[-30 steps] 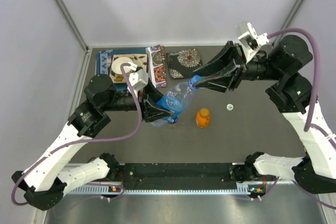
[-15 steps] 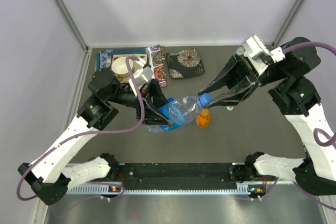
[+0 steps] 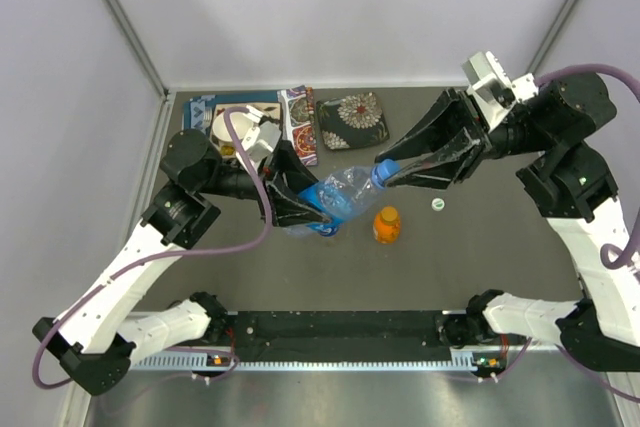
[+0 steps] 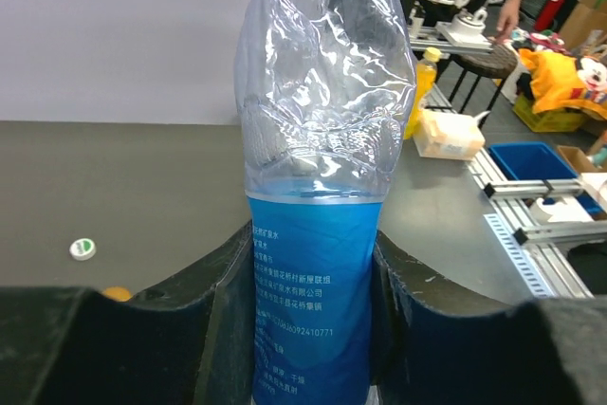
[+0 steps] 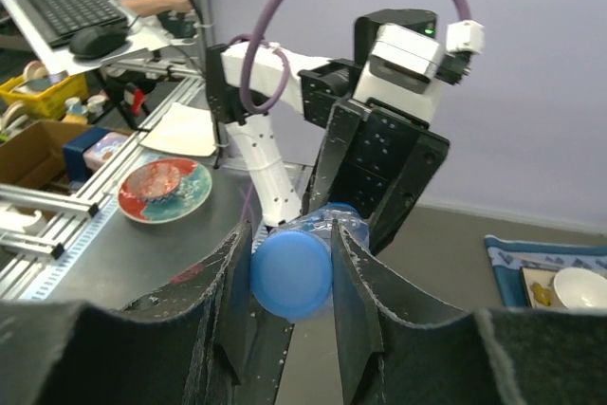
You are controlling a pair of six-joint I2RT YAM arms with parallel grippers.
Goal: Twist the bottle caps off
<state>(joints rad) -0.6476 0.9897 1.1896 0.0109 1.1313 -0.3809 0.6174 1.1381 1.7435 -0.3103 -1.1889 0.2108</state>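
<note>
A blue-tinted bottle (image 3: 345,192) with a blue label is held above the table, lying slanted between the arms. My left gripper (image 3: 300,209) is shut on its labelled body (image 4: 313,301), with a pad pressed against each side. My right gripper (image 3: 385,175) is shut on its blue cap (image 5: 292,272), one finger on each side. A short orange-filled bottle (image 3: 387,224) stands on the table just below the cap end, its cap on. The clear bottle with a green label is out of view; the one with a blue-red label shows partly beneath the held bottle.
A loose white cap (image 3: 437,205) lies on the table right of the orange bottle; it also shows in the left wrist view (image 4: 82,249). Patterned mats (image 3: 350,119), a booklet (image 3: 298,127) and a white bowl (image 3: 225,125) sit along the back edge.
Half a second ago the bottle's cap end hung higher, right over the orange bottle; it is now lowered and farther back. Both grippers have kept their hold.
</note>
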